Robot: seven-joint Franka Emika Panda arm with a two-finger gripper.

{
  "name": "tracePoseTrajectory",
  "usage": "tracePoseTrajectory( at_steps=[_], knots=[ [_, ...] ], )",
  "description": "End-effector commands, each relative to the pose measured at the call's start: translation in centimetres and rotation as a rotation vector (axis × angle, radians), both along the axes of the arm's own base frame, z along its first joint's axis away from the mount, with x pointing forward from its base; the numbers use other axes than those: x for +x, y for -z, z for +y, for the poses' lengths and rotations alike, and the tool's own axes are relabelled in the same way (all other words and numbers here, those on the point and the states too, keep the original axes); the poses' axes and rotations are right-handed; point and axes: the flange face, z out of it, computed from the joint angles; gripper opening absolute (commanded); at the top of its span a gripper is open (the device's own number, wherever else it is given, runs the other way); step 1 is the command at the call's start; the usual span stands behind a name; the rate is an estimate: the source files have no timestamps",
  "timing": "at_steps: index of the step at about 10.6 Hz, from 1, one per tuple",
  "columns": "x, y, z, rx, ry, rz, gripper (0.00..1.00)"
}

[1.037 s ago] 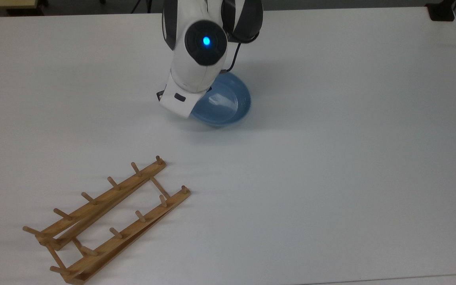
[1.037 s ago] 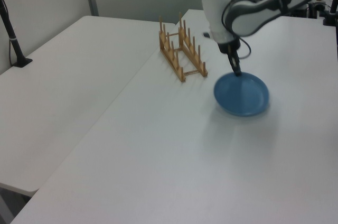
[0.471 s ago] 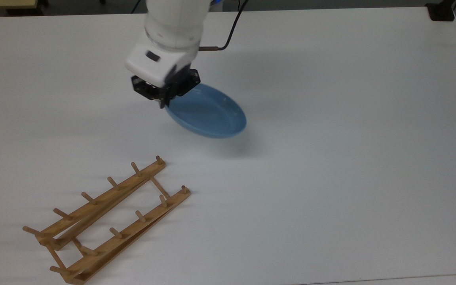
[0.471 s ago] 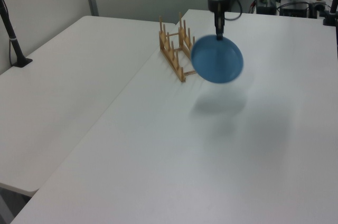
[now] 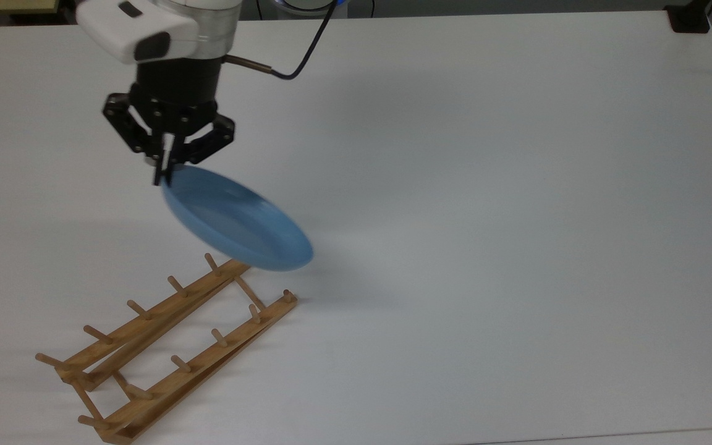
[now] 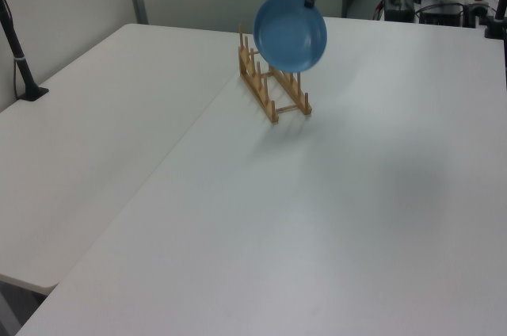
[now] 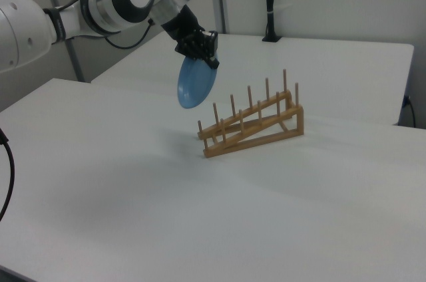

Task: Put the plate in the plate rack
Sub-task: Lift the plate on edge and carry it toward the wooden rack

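Note:
The light-blue plate [image 5: 238, 222] hangs in the air on edge, held by its upper rim in my gripper [image 5: 164, 173], whose fingers are shut on it. In the left view the plate [image 6: 290, 32] faces the camera, above the near end of the plate rack [image 6: 273, 82]. In the right view the plate [image 7: 196, 84] hangs edge-on from the gripper [image 7: 208, 59], just left of and above the rack [image 7: 251, 124]. The wooden plate rack [image 5: 164, 343] stands on the white table [image 5: 486, 216], holding nothing.
A black cable [image 5: 297, 59] runs from the wrist toward the top view's upper edge. A black post base [image 5: 690, 18] sits at the table's far right corner in the top view. A second table [image 6: 87, 146] adjoins in the left view.
The gripper lifted the plate off the table, tipped it on edge and carried it toward the top view's lower left, to just over the rack's near end.

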Motion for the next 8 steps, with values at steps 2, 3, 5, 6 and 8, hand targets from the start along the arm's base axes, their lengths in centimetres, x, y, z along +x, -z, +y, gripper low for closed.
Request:
tracePoseTrajectory(
  at_steps=[2, 3, 5, 6, 8],
  knots=[
    [0.7, -1.0, -0.9, -0.096, 0.174, -0.220, 0.00],
    [0.9, -0.6, -1.2, -0.116, 0.205, -0.259, 0.00],
    [1.3, 0.8, -1.1, -0.158, 0.224, -0.301, 0.00],
    [1.6, 2.2, -1.1, -0.179, 0.226, -0.289, 0.00],
    [1.7, 4.0, -0.9, -0.204, 0.211, -0.261, 0.00]
  ],
)
